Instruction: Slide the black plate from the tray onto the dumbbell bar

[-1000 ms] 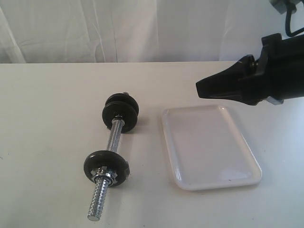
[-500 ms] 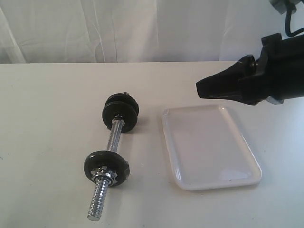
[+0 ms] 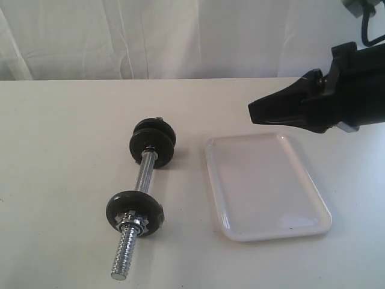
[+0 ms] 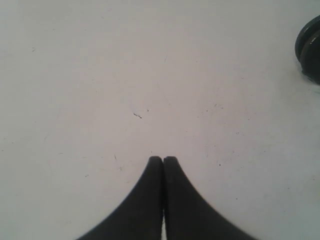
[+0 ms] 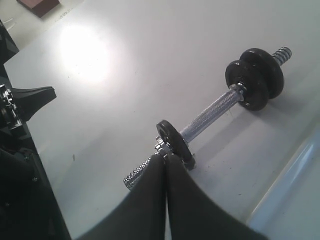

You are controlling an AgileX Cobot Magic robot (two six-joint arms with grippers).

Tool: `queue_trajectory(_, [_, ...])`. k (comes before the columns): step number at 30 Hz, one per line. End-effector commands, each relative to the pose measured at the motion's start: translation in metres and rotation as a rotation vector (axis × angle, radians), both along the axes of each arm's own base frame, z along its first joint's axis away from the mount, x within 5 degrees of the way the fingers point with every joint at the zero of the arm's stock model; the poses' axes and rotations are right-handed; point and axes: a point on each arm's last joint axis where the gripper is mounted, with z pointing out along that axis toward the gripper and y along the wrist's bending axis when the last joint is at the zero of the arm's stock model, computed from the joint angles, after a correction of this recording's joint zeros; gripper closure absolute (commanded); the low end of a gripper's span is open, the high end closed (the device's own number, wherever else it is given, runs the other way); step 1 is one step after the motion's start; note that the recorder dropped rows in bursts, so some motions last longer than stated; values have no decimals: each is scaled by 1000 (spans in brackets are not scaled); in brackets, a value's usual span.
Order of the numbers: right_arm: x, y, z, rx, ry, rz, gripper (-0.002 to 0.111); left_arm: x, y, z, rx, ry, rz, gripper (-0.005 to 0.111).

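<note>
The dumbbell bar (image 3: pixel 146 174) lies on the white table, left of the white tray (image 3: pixel 210 171), which holds nothing. Two black discs (image 3: pixel 153 142) sit pressed together on the bar's far end; I cannot tell which one is the black plate. Another black disc (image 3: pixel 135 208) with a chrome star nut sits near the bar's near threaded end. My right gripper (image 3: pixel 252 113) hangs shut and holding nothing above the tray's far right corner; in its wrist view, right gripper (image 5: pixel 165 156), bar (image 5: pixel 210 112). Over bare table, my left gripper (image 4: pixel 163 159) is shut, a black disc (image 4: pixel 311 47) at the frame's edge.
A white curtain (image 3: pixel 180 36) closes off the back of the table. In the right wrist view, dark arm hardware (image 5: pixel 20 150) fills one side, a brown object (image 5: pixel 37 5) sits at a corner, and the tray's rim (image 5: pixel 292 172) shows.
</note>
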Motion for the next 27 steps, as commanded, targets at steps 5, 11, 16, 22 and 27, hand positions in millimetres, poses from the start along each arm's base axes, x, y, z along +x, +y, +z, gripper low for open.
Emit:
queue_trajectory(5, [-11,-3,13,-1,-95,-34,108,0,0,-2,-5,3,1,107])
queue_trajectory(11, [-60,-11,51,26,-325,-75,108,0,-1,-2,-5,3,-24,107])
queue_trajectory(16, [-110,-17,73,55,-502,-76,108,0,-1,-2,-5,3,-24,107])
queue_trajectory(22, [-158,-23,85,81,-666,-77,108,0,-1,-2,-5,3,-24,107])
queue_trajectory(27, [-176,-26,80,89,-711,-79,108,0,-1,-2,-5,3,-24,107])
